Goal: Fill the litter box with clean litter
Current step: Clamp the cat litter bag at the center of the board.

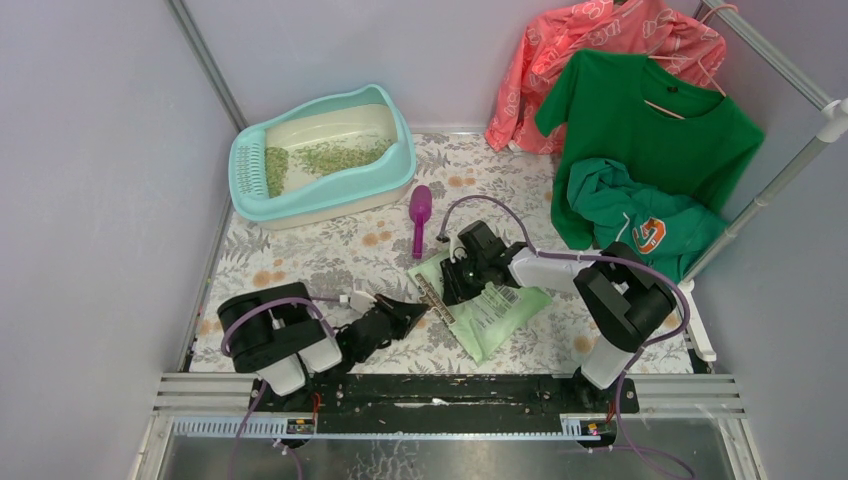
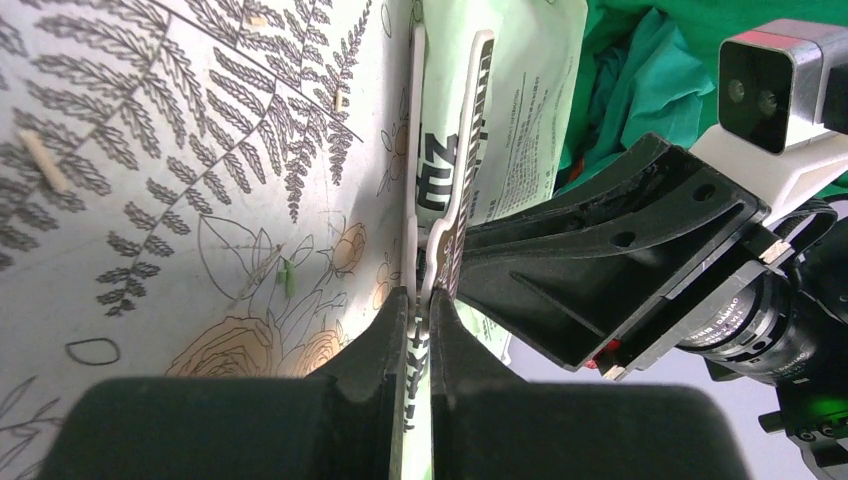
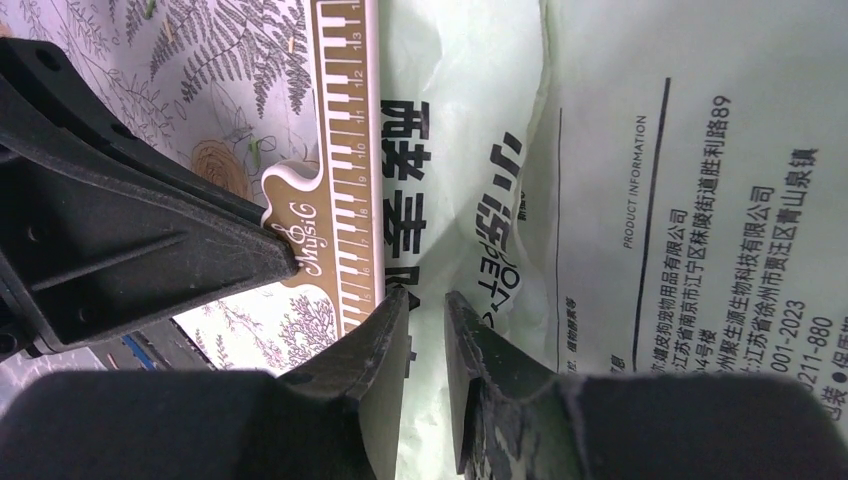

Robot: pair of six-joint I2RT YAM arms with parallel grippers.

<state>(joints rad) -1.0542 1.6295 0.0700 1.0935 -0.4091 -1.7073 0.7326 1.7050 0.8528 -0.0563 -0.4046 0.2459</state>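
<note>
The litter box [image 1: 322, 150] sits at the far left of the desk [image 1: 330, 255], its grate end to the left. Litter [image 1: 335, 156] lies in a thin, patchy layer across the basin floor, most of it near the grate and through the middle, and the cream bottom shows around it. A few stray granules [image 2: 288, 277] lie on the fern-print cover near the left arm.

A purple scoop [image 1: 420, 217] lies just right of the box, its handle pointing toward the arms. Below it the green bag [image 1: 497, 308] lies flat at mid-desk, with a long clip [image 1: 436, 298] printed like a piano keyboard along its left edge.

The left claw [image 1: 420, 313] reaches in low from the left and is clamped tight on the curled handle midway along the clip. Its wrist view shows the two white strips squeezed between the fingers [image 2: 395, 340].

The right claw [image 1: 457, 288] comes down onto the bag just beside the clip. Its fingers [image 3: 385, 335] stand a narrow gap apart with green plastic showing between them, but I cannot tell whether they pinch a fold or only press on the bag. The two claws are close together, the left one's tip meeting the clip's curled handle just beside the right one.

A green shirt [image 1: 650, 125] and a coral garment [image 1: 590, 50] hang at the back right.
</note>
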